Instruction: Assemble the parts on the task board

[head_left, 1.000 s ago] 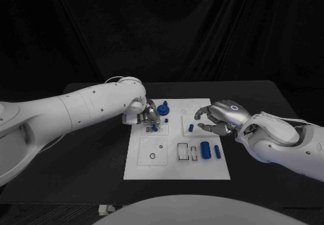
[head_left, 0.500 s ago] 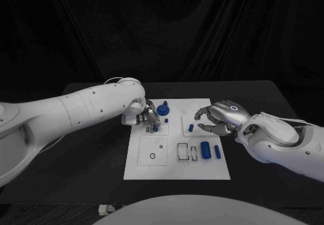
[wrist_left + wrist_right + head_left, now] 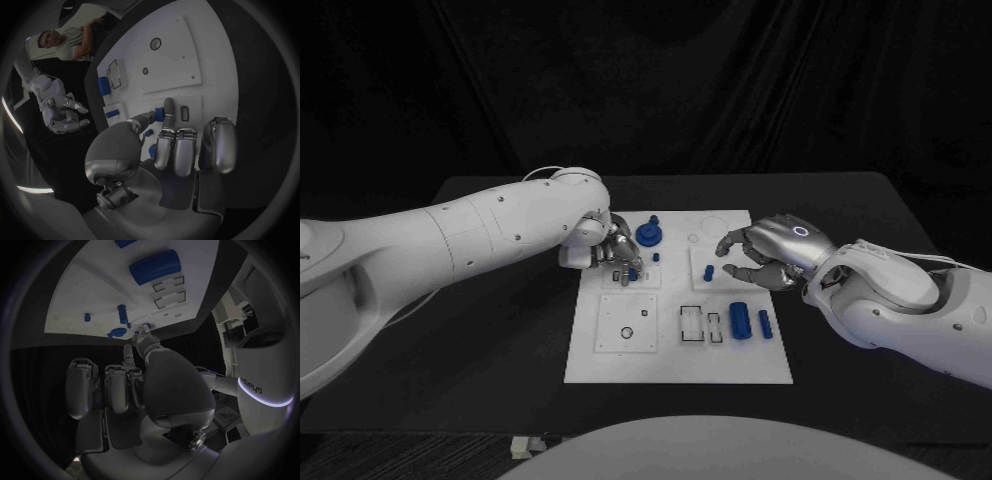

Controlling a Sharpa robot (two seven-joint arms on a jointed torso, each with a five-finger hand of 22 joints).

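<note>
The white task board (image 3: 678,352) lies mid-table. My left hand (image 3: 607,243) hovers over its far left corner and pinches a small blue part (image 3: 630,270) between thumb and a finger; the left wrist view shows that part (image 3: 160,114) beside a dark slot (image 3: 184,113). My right hand (image 3: 764,256) hangs over the board's far right side, fingers curved and apart, holding nothing. A short blue peg (image 3: 708,271) stands just beside its fingertips. A blue round knob (image 3: 651,235) sits at the far edge. A thick blue cylinder (image 3: 738,320) and a thin blue bar (image 3: 764,322) lie at the right.
Two empty rectangular slots (image 3: 700,323) and a square plate with a round hole (image 3: 627,331) take up the board's near half. Black table (image 3: 473,340) surrounds the board on all sides. The right wrist view shows the cylinder (image 3: 154,266) and the peg (image 3: 122,313).
My left hand has barely moved, with the small blue part still pinched. The right hand has stayed in place.
</note>
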